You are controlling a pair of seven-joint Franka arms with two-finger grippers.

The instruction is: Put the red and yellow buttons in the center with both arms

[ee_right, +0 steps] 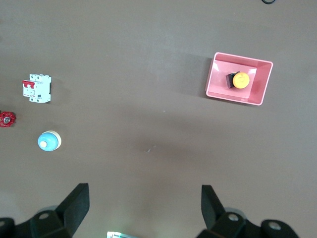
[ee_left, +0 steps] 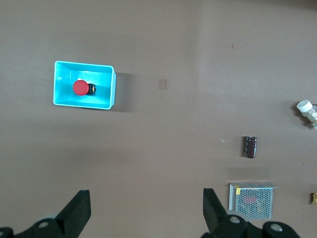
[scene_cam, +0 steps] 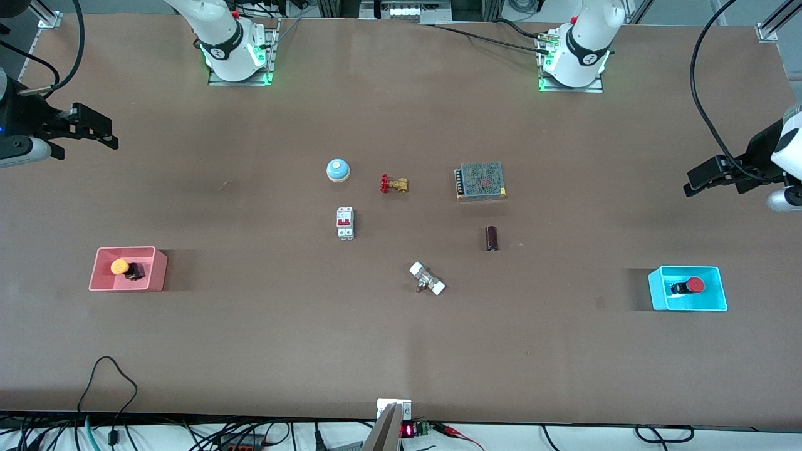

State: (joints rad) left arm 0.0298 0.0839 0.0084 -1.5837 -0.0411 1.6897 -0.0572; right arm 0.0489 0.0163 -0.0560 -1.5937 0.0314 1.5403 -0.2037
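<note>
The yellow button (scene_cam: 120,267) lies in a pink bin (scene_cam: 160,270) toward the right arm's end of the table. It also shows in the right wrist view (ee_right: 240,80), in the pink bin (ee_right: 262,85). The red button (scene_cam: 694,285) lies in a cyan bin (scene_cam: 658,295) toward the left arm's end. It also shows in the left wrist view (ee_left: 80,88), in the cyan bin (ee_left: 84,63). My right gripper (scene_cam: 111,134) (ee_right: 144,191) is open and empty, high over its end of the table. My left gripper (scene_cam: 689,181) (ee_left: 147,196) is open and empty, high over its end.
Around the table's middle lie a blue bell (scene_cam: 338,170), a brass valve with a red handle (scene_cam: 393,184), a mesh-topped metal box (scene_cam: 480,181), a white circuit breaker (scene_cam: 345,223), a dark cylinder (scene_cam: 492,238) and a white-ended fitting (scene_cam: 427,279).
</note>
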